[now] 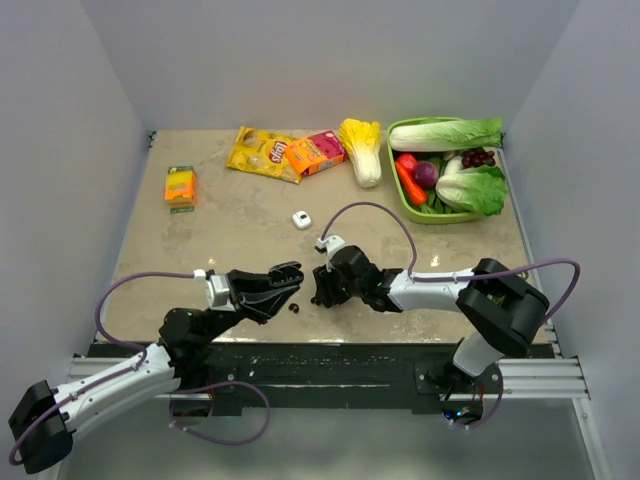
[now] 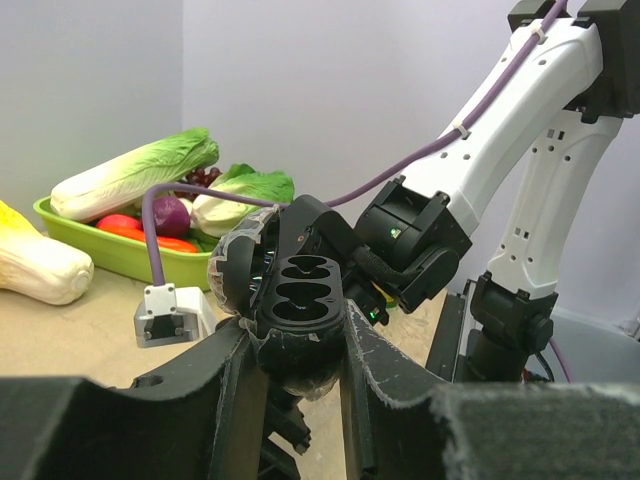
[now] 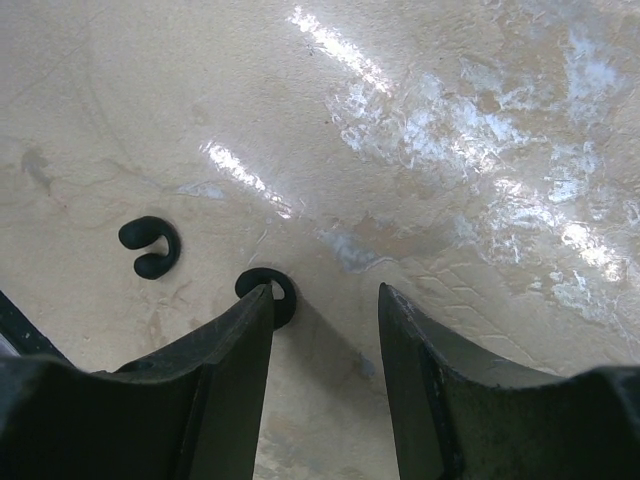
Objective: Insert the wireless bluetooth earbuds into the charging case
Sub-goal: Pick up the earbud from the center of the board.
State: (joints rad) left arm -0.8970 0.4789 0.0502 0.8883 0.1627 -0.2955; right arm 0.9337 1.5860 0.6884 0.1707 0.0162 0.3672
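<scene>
My left gripper (image 1: 283, 283) (image 2: 298, 326) is shut on the black oval charging case (image 2: 300, 300) (image 1: 275, 284) and holds it above the table. Its lid stands open and the sockets I can see hold nothing. Two black earbuds lie on the table in the right wrist view. One is a C-shaped bud (image 3: 150, 247). The other bud (image 3: 283, 297) is partly covered by my right gripper's left fingertip. My right gripper (image 3: 325, 295) (image 1: 318, 292) is open just above the table, with nothing between its fingers. From the top view one dark bud (image 1: 294, 308) shows between the two grippers.
A small white item (image 1: 302, 220) lies mid-table. At the back are an orange box (image 1: 180, 186), a yellow snack bag (image 1: 262, 152), an orange carton (image 1: 315, 152), a yellow cabbage (image 1: 364, 150) and a green basket (image 1: 412, 212) of vegetables. Side walls enclose the table.
</scene>
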